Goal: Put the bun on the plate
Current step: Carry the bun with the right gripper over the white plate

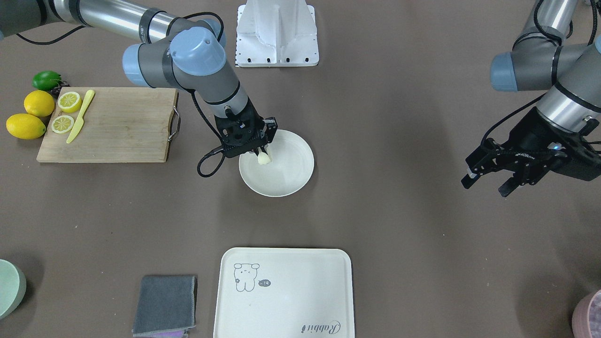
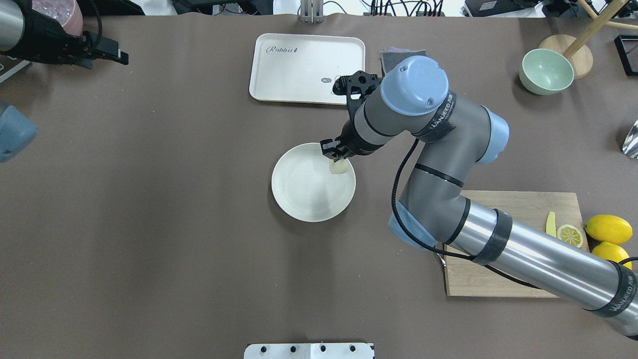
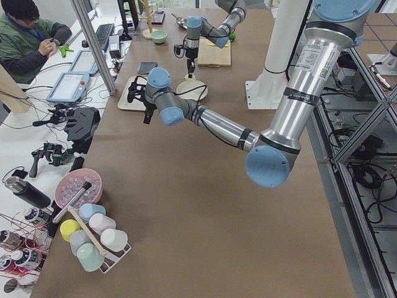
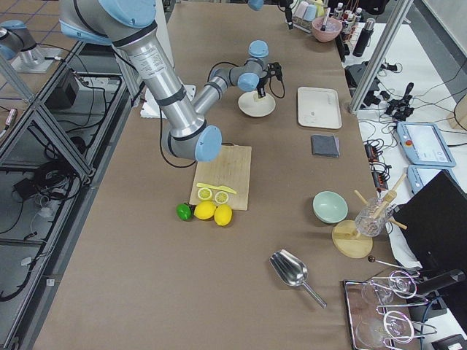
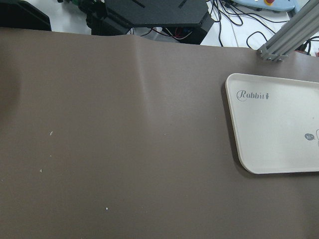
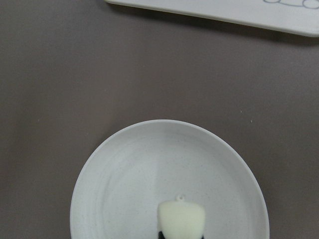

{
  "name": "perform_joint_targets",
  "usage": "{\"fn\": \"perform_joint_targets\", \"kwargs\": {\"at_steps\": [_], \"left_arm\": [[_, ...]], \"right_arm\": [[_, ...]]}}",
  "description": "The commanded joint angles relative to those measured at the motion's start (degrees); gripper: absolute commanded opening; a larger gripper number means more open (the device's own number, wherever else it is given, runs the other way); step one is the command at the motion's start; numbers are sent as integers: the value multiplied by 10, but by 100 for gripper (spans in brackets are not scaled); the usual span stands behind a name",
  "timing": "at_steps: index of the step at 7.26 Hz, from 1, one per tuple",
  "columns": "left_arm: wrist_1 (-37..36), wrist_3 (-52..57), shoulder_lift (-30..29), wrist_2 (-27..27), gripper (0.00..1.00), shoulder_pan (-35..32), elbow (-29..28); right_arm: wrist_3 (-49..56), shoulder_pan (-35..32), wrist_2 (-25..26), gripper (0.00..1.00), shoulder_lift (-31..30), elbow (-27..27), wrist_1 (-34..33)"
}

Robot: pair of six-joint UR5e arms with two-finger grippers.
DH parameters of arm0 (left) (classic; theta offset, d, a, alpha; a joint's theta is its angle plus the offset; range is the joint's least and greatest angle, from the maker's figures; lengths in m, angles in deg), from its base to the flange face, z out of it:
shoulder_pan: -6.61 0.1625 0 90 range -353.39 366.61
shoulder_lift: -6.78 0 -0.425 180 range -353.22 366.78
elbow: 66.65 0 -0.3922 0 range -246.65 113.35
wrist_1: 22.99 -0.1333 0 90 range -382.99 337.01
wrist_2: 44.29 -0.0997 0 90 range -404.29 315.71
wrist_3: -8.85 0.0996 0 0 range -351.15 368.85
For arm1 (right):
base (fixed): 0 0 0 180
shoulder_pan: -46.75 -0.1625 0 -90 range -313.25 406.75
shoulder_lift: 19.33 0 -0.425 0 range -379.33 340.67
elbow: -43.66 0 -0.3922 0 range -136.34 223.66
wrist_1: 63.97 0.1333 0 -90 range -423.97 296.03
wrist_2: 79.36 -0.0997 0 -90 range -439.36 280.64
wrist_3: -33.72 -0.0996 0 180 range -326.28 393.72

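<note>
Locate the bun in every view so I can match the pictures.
Front-facing: bun at left on the plate, in the right pincer.
Overhead: bun at the plate's upper right.
Exterior left: bun a pale speck under the right pincer, top centre.
Exterior right: bun a speck over the plate, upper centre.
Left wrist: not in it.
Right wrist: bun at bottom centre.
Landmark: the cream bear tray, in all six.

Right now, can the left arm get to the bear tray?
Probably yes. Only bare table lies between the left gripper and the bear tray; the right gripper holds the bun at the plate, off that path.
</note>
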State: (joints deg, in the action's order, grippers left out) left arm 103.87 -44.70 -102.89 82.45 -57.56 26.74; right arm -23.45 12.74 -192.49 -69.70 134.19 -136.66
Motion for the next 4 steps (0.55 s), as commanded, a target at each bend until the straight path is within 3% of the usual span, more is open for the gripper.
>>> {"fn": "perform_joint_targets", "kwargs": {"at_steps": [1, 4], "left_arm": [[5, 0, 1, 0, 98, 0, -5], [6, 0, -1, 0, 98, 0, -6]], "right_arm": [[-3, 6, 3, 100, 1, -1, 1], [-6, 10, 3, 100, 11, 10, 1]]}}
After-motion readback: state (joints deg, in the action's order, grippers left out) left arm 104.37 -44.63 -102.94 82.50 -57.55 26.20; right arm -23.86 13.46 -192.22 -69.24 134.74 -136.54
